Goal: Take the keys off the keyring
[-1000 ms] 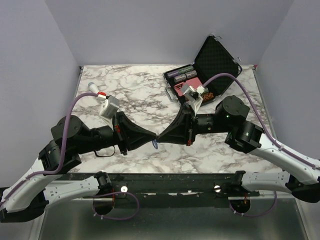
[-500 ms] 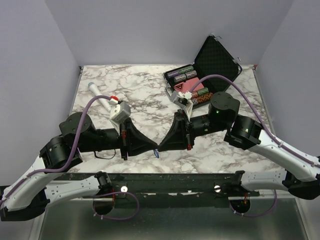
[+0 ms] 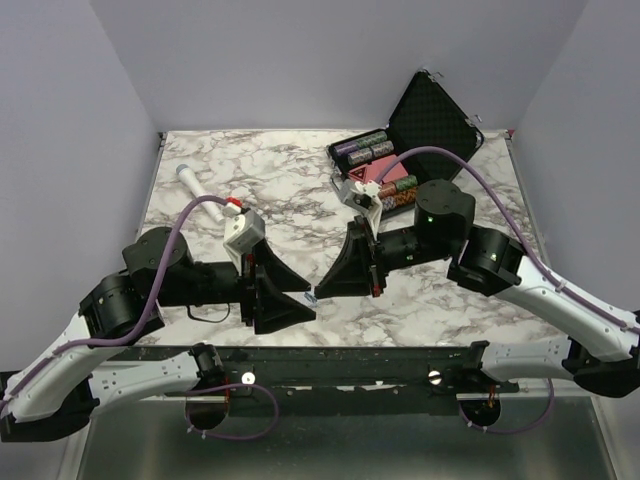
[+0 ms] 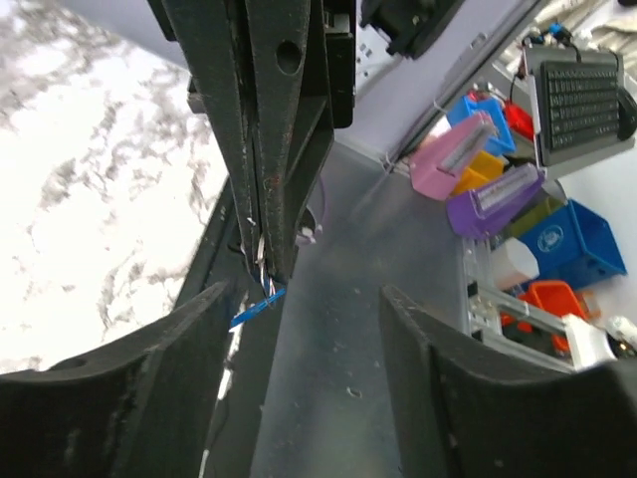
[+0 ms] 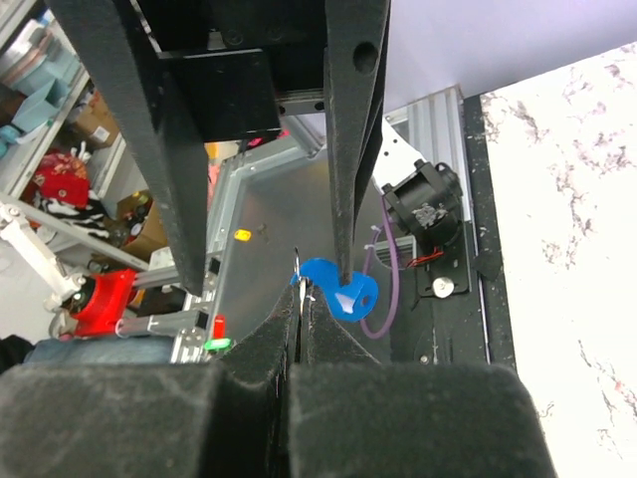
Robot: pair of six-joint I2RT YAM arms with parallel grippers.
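Observation:
My right gripper [image 3: 318,293] is shut, its tips [image 5: 302,294] pinching a thin silvery piece of metal [image 5: 298,267]. The keyring's blue tag [image 5: 343,289] hangs from that metal just beyond the tips, over the table's near edge. I cannot tell whether the pinched metal is the ring or one of the keys. My left gripper [image 3: 312,300] stands open facing it, tip to tip. Seen from the left wrist, its fingers [image 4: 159,378] spread wide below the right gripper's closed jaws, and the blue tag [image 4: 257,304] dangles near the left finger without touching it. The tag hangs between the tips of the left jaws.
An open black case [image 3: 430,115] with rolls and packets stands at the back right of the marble table [image 3: 280,170]. A white microphone [image 3: 200,195] lies at the left, behind my left arm. The black frame rail [image 3: 330,360] runs along the near edge.
My left gripper has opened and let go of what it pinched at the right gripper's tips. The blue tag stays with the right gripper, which has turned slightly.

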